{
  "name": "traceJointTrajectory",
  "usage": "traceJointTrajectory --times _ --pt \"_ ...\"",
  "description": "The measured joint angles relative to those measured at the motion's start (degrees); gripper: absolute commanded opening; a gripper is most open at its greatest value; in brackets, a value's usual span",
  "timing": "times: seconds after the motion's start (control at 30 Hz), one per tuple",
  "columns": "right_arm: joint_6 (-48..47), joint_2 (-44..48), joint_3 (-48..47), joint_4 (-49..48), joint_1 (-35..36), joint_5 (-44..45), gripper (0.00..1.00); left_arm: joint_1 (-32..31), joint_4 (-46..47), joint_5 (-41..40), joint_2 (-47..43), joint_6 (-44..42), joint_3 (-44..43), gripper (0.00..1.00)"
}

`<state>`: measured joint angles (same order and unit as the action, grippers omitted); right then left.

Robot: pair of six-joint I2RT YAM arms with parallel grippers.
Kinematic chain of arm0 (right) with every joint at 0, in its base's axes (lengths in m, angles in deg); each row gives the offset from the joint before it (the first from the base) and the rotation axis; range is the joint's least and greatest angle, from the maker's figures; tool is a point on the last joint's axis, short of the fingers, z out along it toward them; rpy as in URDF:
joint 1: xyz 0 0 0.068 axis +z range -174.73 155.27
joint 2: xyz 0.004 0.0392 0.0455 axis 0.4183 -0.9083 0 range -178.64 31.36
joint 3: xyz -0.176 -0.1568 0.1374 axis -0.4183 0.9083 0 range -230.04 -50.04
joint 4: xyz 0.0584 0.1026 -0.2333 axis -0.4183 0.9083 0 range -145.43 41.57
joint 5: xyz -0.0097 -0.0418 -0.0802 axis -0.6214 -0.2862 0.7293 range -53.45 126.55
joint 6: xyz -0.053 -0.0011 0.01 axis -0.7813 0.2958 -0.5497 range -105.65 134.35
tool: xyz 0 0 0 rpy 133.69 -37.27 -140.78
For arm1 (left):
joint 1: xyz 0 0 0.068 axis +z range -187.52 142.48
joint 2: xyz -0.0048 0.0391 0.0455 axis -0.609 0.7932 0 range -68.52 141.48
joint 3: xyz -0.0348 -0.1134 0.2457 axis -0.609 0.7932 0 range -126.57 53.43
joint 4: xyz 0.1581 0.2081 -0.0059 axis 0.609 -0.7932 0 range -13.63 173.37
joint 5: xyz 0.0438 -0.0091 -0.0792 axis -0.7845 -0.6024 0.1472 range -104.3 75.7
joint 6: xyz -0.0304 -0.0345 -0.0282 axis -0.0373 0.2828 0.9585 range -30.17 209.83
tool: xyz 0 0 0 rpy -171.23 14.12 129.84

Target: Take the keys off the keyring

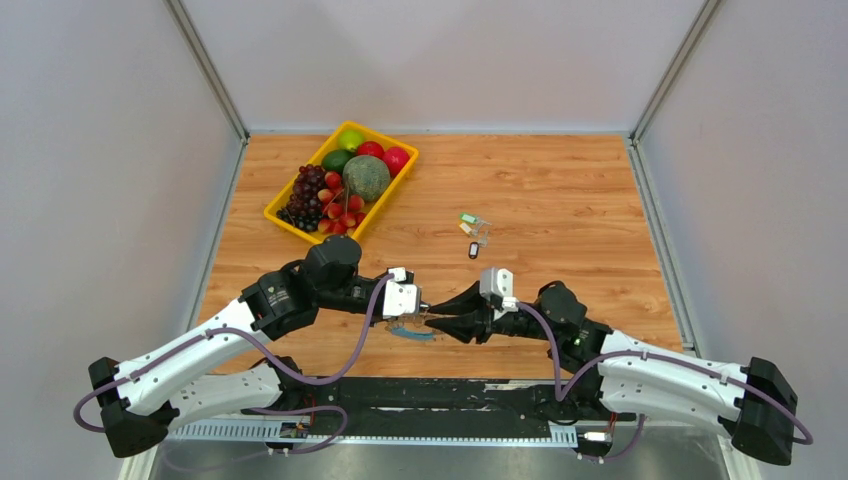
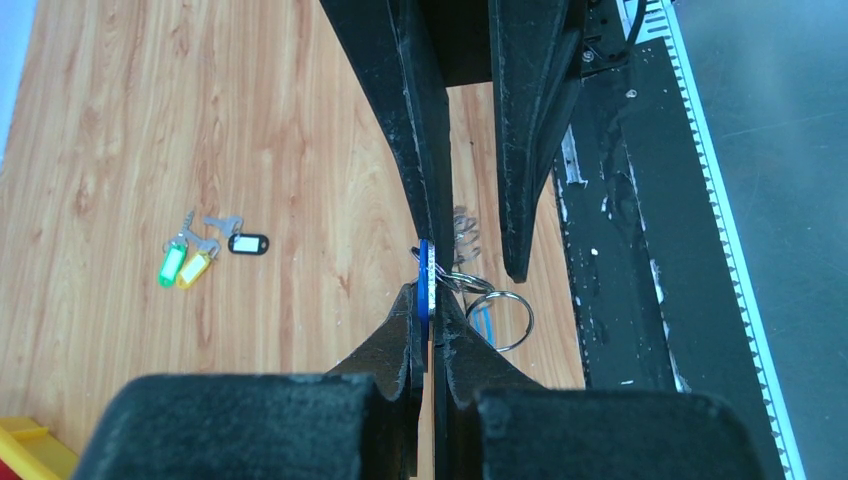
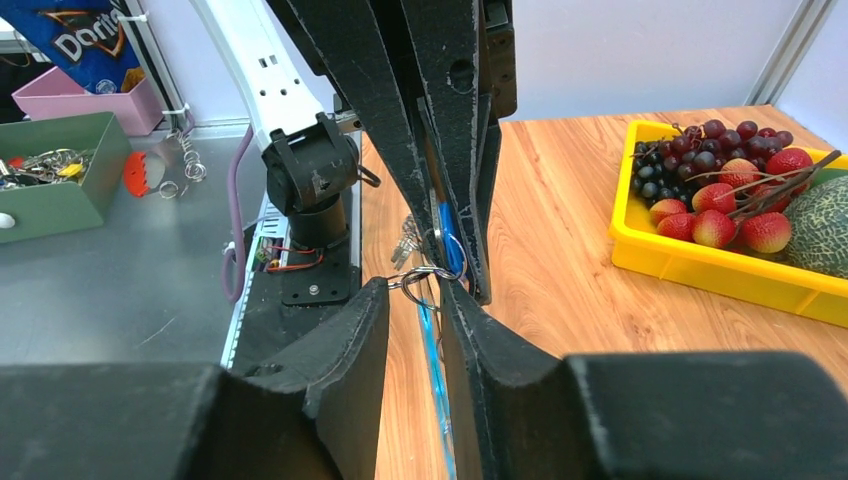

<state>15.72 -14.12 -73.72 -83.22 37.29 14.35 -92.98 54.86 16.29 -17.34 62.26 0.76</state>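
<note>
Near the edge of the wooden worktop (image 1: 560, 190): blue-tagged metal key (image 2: 424, 262), pinched.
Left gripper (image 2: 428, 295) clamped on it; right gripper (image 3: 415, 288), fingers apart, at the small silver keyring (image 2: 530, 320).

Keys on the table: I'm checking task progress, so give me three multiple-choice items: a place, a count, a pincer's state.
1. Where do the loose keys lie? A in a tray; B on the wooden table; C on the black rail.
2. How many lie loose? A one; B three; C five.
3. The left pincer is: A shut on the blue tag; B open; C out of view.
B: bare wood surrounds them. B: green tag, yellow tag, black tag. A: it clamps the tag by the keyring.
</note>
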Motion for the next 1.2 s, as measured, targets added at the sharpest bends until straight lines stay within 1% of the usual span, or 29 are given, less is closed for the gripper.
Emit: traceJointTrajectory --times 0.37,0.43,0.6,0.67,0.7,0.83,1.0,1.13,1.2 --pt "0.57 -1.6 -0.31 -0.81 2.1 1.27 0.32 0.07 -0.42 0.02 -0.02 0.0 0.0 0.0" --pt "0.81 -1.79 -0.31 -0.96 2.47 1.84 0.27 0.07 -0.42 0.02 -0.02 0.0 0.02 0.0" --pt "2.29 -2.4 -0.33 -1.6 3.06 5.33 0.1 0.07 -0.44 -0.31 -0.02 0.0 0.02 0.0" --pt "3.04 -2.38 -0.33 -1.6 3.13 6.97 0.0 0.11 -0.37 -0.55 -0.02 0.0 0.02 0.0" --pt "3.26 -2.32 -0.33 -1.57 3.13 7.52 0.0 0.11 -0.31 -0.76 -0.02 0.0 0.02 0.0" --pt "3.93 -0.7 -0.28 -0.9 3.32 9.03 0.0 0.15 0.39 -1.2 -0.02 0.07 0.02 0.0" --pt "3.56 2.62 -0.26 0.72 3.32 8.9 0.01 0.15 0.44 -1.27 -0.02 0.2 0.02 0.0" --pt "2.99 4.37 -0.26 2.64 3.32 8.44 0.15 0.15 0.44 -1.29 -0.02 0.2 0.02 0.0" --pt "3.13 4.7 -0.26 3.45 3.32 8.68 0.2 0.15 0.46 -1.31 -0.02 0.22 0.02 0.0"
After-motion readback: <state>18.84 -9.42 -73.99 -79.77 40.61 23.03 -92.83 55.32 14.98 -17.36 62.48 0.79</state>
